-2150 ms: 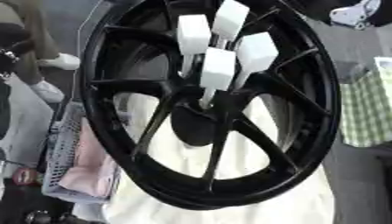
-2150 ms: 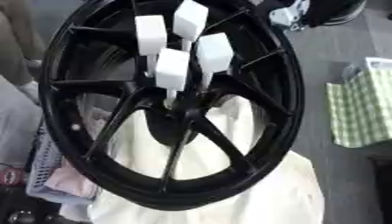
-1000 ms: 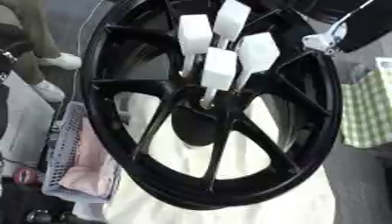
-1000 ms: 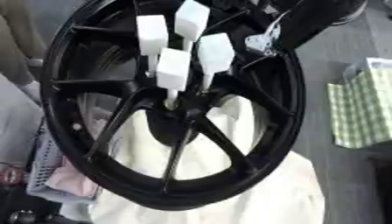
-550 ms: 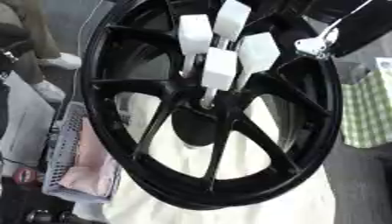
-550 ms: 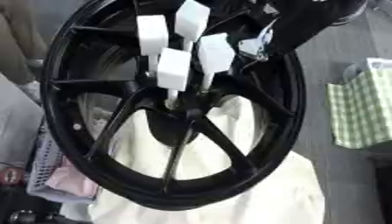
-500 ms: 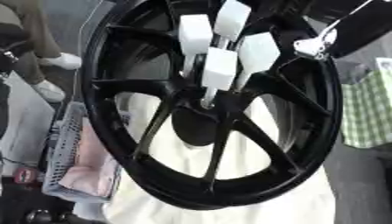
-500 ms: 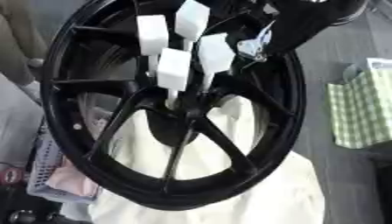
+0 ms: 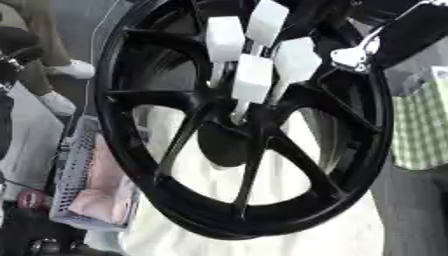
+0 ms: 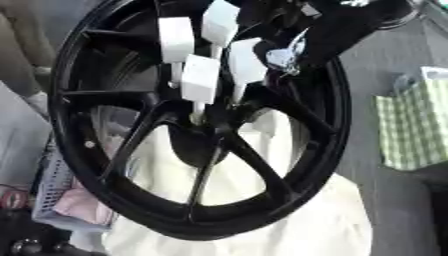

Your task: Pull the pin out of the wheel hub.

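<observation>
- A cream cloth (image 9: 289, 220) covers the worktop; grey floor shows beyond it, with a green checked bag (image 10: 411, 125) at right and a grey basket (image 9: 83, 185) at left.
- No writing can be read.
- The black wheel hub (image 9: 236, 150) stands tilted at centre, four white pins (image 9: 254, 80) in its middle.
- The right hand (image 10: 289, 52) reaches in from the far right beside the rightmost pin; whether its fingers are open or curled cannot be told.

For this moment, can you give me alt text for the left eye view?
A black spoked wheel fills the view, with four white block-headed pins standing out of its hub. The robot's right hand, black with a silver part, reaches in from the upper right beside the pins. Cream cloth lies beneath.
</observation>
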### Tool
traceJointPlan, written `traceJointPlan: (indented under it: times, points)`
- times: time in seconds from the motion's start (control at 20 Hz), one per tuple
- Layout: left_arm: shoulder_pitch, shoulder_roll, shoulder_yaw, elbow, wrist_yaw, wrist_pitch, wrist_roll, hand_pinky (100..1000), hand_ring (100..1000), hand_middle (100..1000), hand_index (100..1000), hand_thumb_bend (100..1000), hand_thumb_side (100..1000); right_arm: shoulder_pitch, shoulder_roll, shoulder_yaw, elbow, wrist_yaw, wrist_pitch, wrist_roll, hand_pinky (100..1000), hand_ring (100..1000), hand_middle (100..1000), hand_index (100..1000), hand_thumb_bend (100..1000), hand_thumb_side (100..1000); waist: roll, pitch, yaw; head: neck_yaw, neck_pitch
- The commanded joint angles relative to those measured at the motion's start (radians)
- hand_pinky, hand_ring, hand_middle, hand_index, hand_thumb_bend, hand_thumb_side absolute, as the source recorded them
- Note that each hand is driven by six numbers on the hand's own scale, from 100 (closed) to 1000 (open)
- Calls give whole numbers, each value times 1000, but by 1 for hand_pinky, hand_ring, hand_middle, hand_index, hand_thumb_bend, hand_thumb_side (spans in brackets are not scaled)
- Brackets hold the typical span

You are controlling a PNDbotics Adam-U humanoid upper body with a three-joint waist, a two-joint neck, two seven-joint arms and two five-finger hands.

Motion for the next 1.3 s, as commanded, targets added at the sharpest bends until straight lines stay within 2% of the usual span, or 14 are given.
traceJointPlan:
  times: [0.05,0.95,1.15,1.3]
  points:
    - [-13,4,0,-20,2,-3,-5,809,744,625,801,100,728,-7,-15,-7,-12,-7,127,116,797,890,847,887,100,400,6,-16,1,-3,0]
    - [-17,-1,-4,-20,6,-1,-13,811,747,627,801,100,729,-5,8,16,32,1,126,116,819,913,862,905,100,424,8,-6,10,-12,2]
    - [-19,-2,-5,-20,7,0,-16,810,747,627,801,100,729,-6,12,24,39,7,121,116,819,911,862,907,102,372,8,-5,11,-13,3]
    - [-21,-2,-6,-20,9,1,-19,810,747,627,801,100,729,-5,15,30,47,10,117,116,821,912,865,906,135,321,8,-4,13,-15,3]
